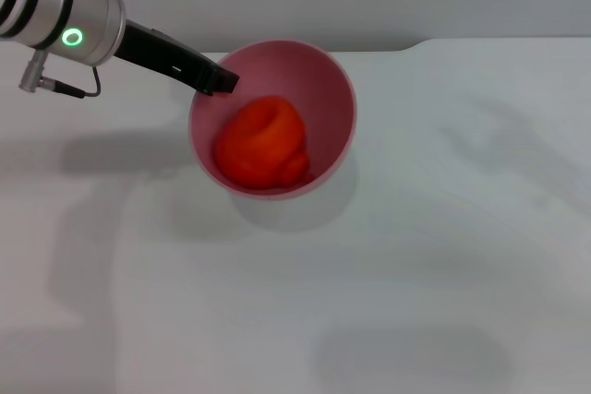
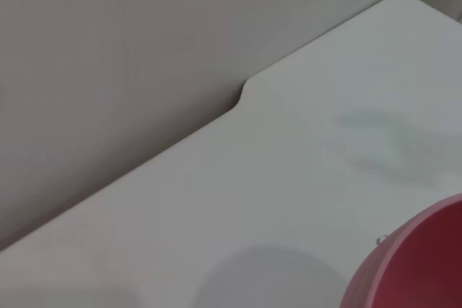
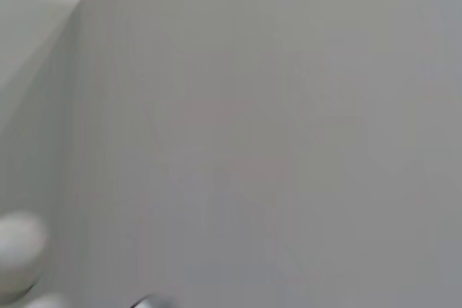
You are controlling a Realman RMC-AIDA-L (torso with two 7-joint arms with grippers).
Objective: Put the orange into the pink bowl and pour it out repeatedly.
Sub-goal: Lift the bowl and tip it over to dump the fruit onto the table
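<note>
The pink bowl is in the middle of the head view, tipped a little and casting a shadow on the white table beneath it. The orange lies inside it, against the lower wall. My left gripper reaches in from the upper left and is shut on the bowl's far left rim. In the left wrist view only an edge of the pink bowl shows at the corner. The right gripper is out of view; its wrist camera shows mostly a grey wall.
The white table spreads around the bowl, with its back edge and a notch against the grey wall. A cable hangs from the left wrist.
</note>
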